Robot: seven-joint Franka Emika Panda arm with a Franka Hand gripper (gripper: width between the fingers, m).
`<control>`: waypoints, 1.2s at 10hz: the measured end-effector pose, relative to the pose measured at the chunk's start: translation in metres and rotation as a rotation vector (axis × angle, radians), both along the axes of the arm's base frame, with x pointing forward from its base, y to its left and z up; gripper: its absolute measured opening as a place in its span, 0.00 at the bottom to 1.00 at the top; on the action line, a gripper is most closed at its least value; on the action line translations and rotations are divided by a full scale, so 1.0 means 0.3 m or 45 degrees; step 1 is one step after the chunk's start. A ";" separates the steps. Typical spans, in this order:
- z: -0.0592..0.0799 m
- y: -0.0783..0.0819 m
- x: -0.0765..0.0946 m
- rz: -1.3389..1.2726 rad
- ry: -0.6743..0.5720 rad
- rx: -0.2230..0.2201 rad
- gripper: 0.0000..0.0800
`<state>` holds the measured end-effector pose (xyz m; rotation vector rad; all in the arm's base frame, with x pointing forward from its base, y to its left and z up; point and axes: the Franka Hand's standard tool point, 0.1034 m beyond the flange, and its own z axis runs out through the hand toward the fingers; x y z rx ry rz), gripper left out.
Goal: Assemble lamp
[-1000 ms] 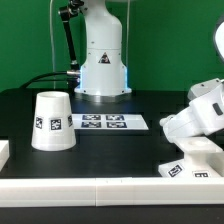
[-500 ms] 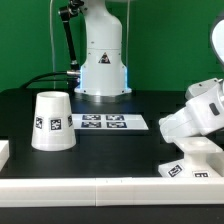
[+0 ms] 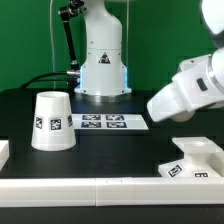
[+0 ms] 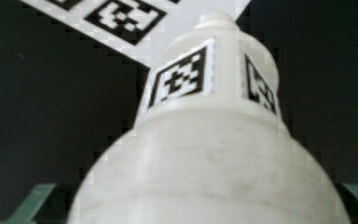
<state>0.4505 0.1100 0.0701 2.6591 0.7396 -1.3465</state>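
The white bulb (image 4: 202, 130) with square tags fills the wrist view, sitting between my gripper's two fingers (image 4: 43, 205). My gripper (image 4: 199, 208) is shut on it. In the exterior view my hand (image 3: 190, 90) hangs tilted above the table at the right, and the bulb itself is hard to make out there. The lamp base (image 3: 197, 158) lies on the table below the hand, at the front right, apart from it. The cone shade (image 3: 52, 120) stands wide end down at the left.
The marker board (image 3: 103, 122) lies flat mid-table, and shows in the wrist view (image 4: 114, 15) beyond the bulb. The robot's pedestal (image 3: 103, 60) stands at the back. A low white wall (image 3: 90, 190) runs along the front edge.
My hand has risen from just over the base and shifted toward the exterior view's left. The base and the shade have not moved.
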 end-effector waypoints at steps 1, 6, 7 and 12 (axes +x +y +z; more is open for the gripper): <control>0.030 -0.029 0.023 -0.022 -0.029 0.005 0.72; 0.042 -0.095 0.077 -0.035 -0.303 0.150 0.72; 0.062 -0.107 0.123 -0.033 -0.374 0.185 0.72; 0.115 -0.161 0.200 -0.075 -0.719 0.293 0.72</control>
